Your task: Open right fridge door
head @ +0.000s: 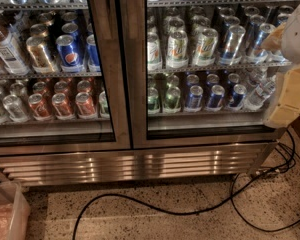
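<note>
The fridge (140, 166) fills the view, with wire shelves of cans and a slatted steel grille at its base. The right fridge door (132, 79) has a wide steel frame and a glass pane over green, silver and blue cans. It lies flush with the left door (108, 59), which shows blue Pepsi and red cans. My gripper (284, 101), a pale yellowish block under a white arm segment (297, 31), is at the right door's right edge, level with the lower shelf. It covers that edge, and any handle there is hidden.
A black cable (190, 211) loops over the speckled floor in front of the grille and runs up to the fridge's right corner. A clear plastic bin (7, 211) stands at the bottom left. A steel leg (262, 159) slants at the fridge's lower right.
</note>
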`<state>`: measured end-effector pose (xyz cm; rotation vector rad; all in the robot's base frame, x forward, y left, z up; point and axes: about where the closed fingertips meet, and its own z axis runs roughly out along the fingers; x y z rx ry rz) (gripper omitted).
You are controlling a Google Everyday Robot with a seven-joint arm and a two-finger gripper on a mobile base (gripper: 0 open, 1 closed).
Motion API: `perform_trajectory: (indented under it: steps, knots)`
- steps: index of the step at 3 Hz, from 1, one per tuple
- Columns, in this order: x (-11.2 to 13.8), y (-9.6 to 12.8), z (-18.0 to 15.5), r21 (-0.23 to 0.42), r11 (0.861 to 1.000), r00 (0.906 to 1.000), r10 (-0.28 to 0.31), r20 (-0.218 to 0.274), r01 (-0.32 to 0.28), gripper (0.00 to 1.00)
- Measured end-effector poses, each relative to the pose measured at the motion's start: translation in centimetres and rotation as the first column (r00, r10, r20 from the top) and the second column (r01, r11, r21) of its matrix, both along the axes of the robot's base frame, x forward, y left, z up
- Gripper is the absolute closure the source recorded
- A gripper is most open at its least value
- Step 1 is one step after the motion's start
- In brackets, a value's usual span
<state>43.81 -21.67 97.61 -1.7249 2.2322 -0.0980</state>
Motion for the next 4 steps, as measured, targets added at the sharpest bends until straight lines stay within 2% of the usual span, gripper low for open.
perform_trajectory:
  steps: [1,2,3,4]
  knots:
    - [0.0,0.0,0.0,0.0,1.0,1.0,0.0,0.0,0.0,0.0]
    - [1.4,1.2,-0.4,0.111,0.994,0.9989,-0.011,0.045,0.006,0.0]
    - [4.0,2.8,-0.6,0.279,0.96,0.9927,-0.016,0.12,-0.018,0.0]
    - [6.1,3.8,-0.6,0.432,0.9,0.986,-0.015,0.166,-0.059,0.0]
